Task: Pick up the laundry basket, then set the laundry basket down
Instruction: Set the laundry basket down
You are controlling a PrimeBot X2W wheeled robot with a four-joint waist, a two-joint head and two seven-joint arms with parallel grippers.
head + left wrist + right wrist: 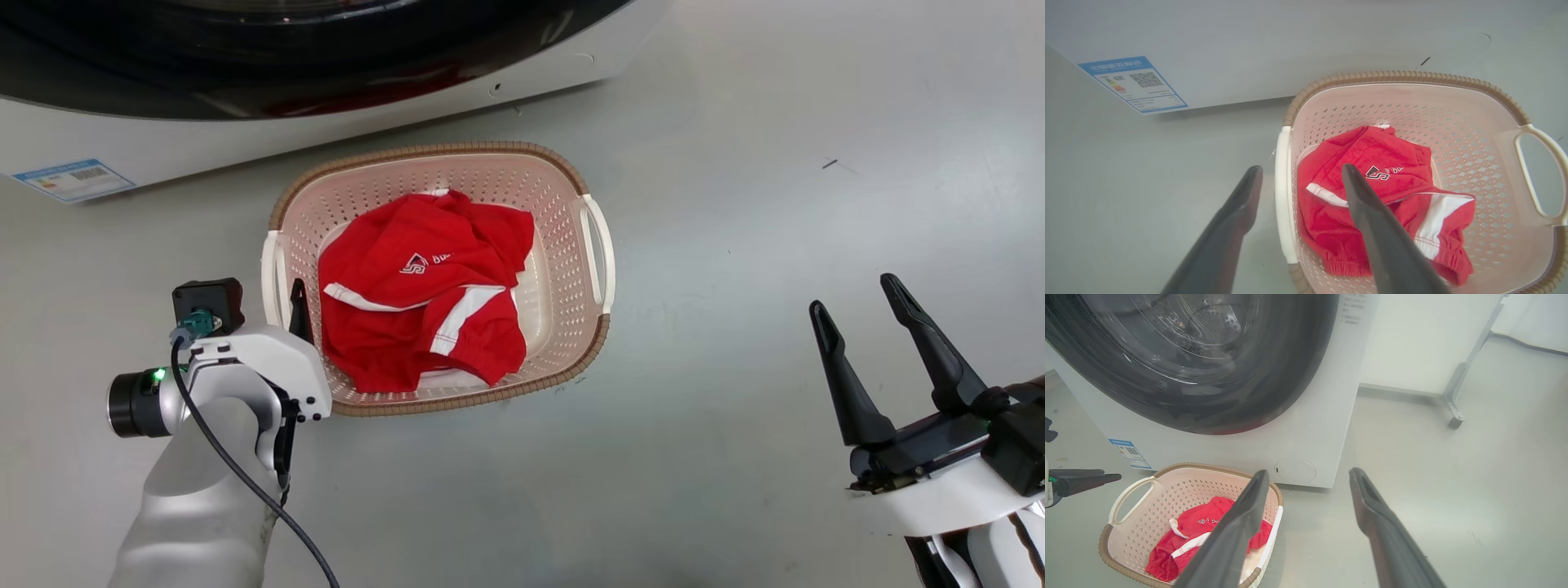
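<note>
Head view: laundry basket [563,278] on grey floor [775,343] before washing machine [245,139].

The left arm's smooth pale-grey forearm [196,506] ends in a glossy white wrist shell [261,359]. A black cable [237,478] runs along it to a teal plug [197,324] under a black box [208,298]. A silver cylinder [135,403] with a black end bears a green light [157,376]. The right gripper [855,298] has long, tapered matte-black fingers [845,384] on a black base [922,449]. Its white casing [931,494] is trimmed dark brown.
</note>
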